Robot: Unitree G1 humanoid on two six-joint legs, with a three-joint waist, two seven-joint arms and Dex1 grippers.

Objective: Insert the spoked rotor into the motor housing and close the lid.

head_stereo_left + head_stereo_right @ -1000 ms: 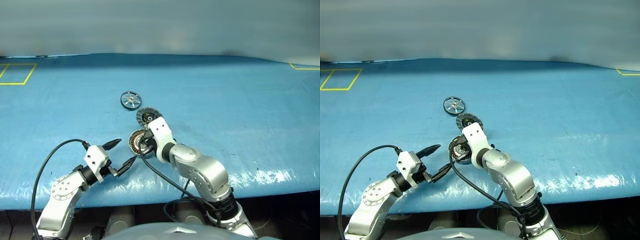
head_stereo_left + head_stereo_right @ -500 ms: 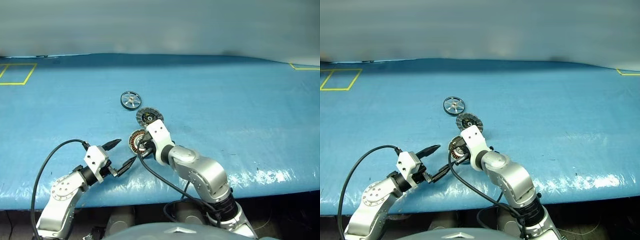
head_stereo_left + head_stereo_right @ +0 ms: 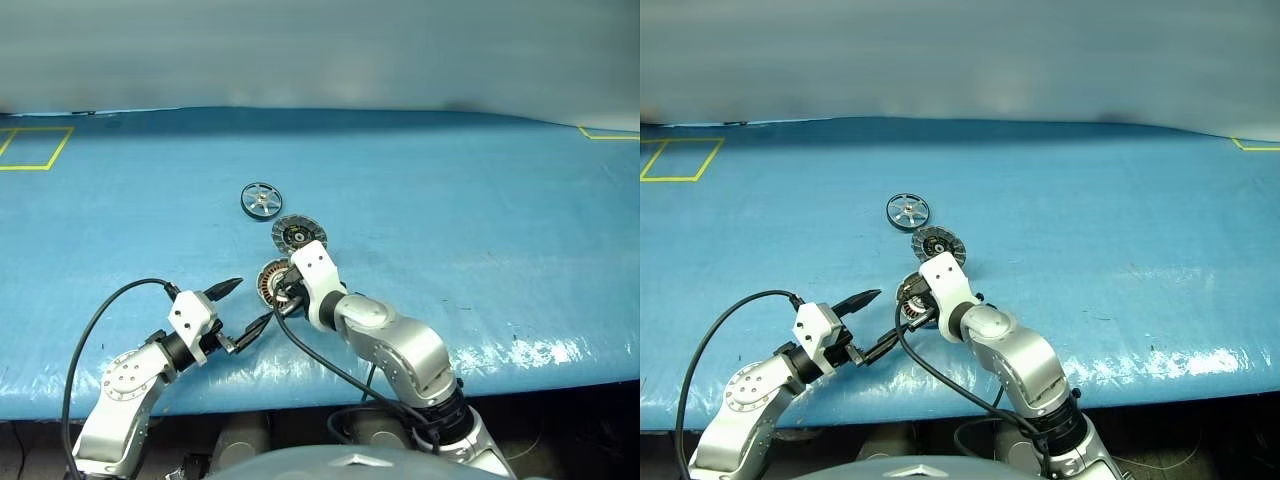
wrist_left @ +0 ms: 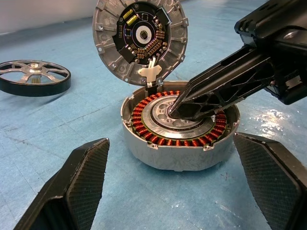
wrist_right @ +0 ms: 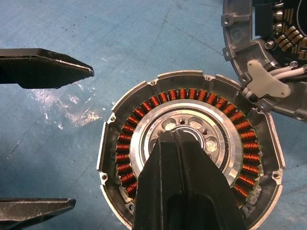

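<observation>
Fingers pressed together, right gripper [image 4: 178,111] is pinning the motor housing [image 4: 180,132] at centre frame, lid [image 4: 140,40] open, while left gripper [image 3: 241,305] is waiting spread wide.

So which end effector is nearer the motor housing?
Right. The right end effector, shut, has its tip at the motor housing's silver centre; the left end effector is open beside it, apart.

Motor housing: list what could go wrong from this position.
1. The right gripper, shut, has its tips on the silver centre of the motor housing; pressing or sliding could scrape the copper windings around it.
2. The lid stands open on its hinge just behind; a nudge may drop it before the spoked rotor, lying apart on the blue mat, is inserted.
</observation>
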